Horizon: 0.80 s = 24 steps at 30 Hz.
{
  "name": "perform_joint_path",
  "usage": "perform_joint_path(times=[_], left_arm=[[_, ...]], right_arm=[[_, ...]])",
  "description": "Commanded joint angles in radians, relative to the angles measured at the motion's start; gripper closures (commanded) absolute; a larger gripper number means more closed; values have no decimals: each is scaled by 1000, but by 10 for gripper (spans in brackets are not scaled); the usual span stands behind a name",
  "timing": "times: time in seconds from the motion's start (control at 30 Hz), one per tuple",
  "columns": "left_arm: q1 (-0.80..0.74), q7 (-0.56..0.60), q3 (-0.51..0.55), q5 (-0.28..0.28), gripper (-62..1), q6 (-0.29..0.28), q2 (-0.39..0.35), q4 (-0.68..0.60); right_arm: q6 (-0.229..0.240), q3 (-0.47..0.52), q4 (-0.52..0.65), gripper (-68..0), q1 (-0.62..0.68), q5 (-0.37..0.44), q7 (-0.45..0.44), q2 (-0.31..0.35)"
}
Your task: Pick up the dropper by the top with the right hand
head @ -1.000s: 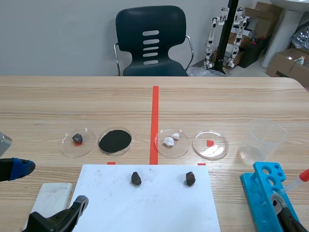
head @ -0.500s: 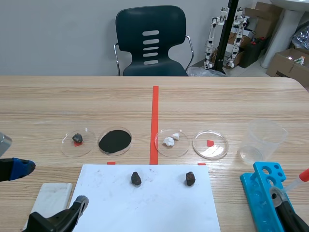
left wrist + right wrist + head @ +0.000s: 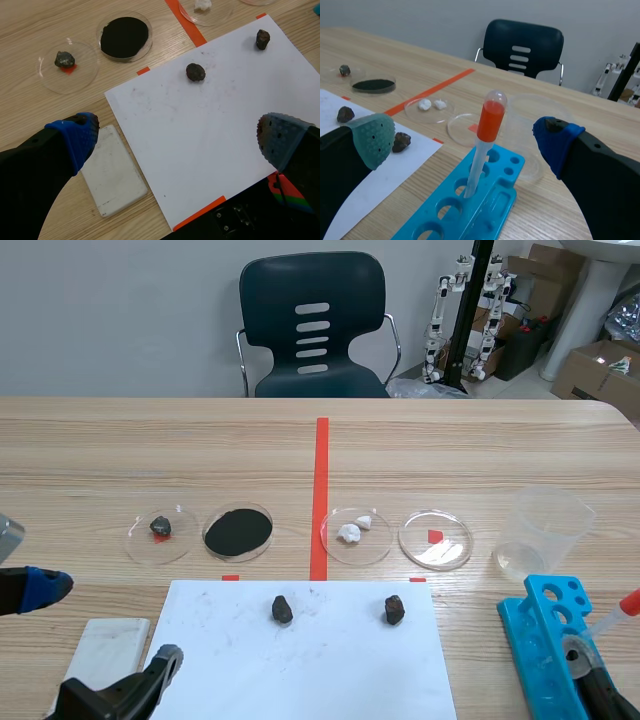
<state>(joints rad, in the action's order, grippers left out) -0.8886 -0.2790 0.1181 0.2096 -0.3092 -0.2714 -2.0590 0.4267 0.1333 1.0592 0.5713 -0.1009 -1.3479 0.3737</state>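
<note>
The dropper [image 3: 487, 135], a clear tube with an orange bulb [image 3: 491, 117], stands tilted in a hole of the blue rack [image 3: 470, 210]. My right gripper [image 3: 463, 141] is open. Its green pad [image 3: 372, 140] and blue pad [image 3: 555, 142] flank the dropper at bulb height, well clear of it on both sides. In the scene view the dropper [image 3: 615, 615] leans out of the rack [image 3: 540, 630] at the near right, with one right finger [image 3: 600, 690] just in front of it. My left gripper [image 3: 180, 137] hangs open over the white sheet [image 3: 210, 125], holding nothing.
Two dark stones [image 3: 282, 609] [image 3: 394, 609] lie on the white sheet [image 3: 300, 660]. Several petri dishes [image 3: 436, 538] line the table's middle, one holding black powder [image 3: 238, 530]. A clear beaker [image 3: 545, 530] stands behind the rack. A white slab [image 3: 105, 650] lies at the near left.
The right finger beside the rack shifted slightly forward and back. The dropper stays in the rack and the left arm has not moved.
</note>
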Motion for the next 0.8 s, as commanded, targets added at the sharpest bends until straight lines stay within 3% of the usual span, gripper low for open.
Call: perform_joint_path(times=[0.0, 0.77], left_arm=[[-6, 16, -6, 6, -623, 0, 5, -8], [-6, 16, -6, 6, -623, 0, 5, -8]], right_arm=[[1, 1, 9, -529, -9, 11, -14, 6], [0, 1, 9, -291, -9, 26, -37, 6]])
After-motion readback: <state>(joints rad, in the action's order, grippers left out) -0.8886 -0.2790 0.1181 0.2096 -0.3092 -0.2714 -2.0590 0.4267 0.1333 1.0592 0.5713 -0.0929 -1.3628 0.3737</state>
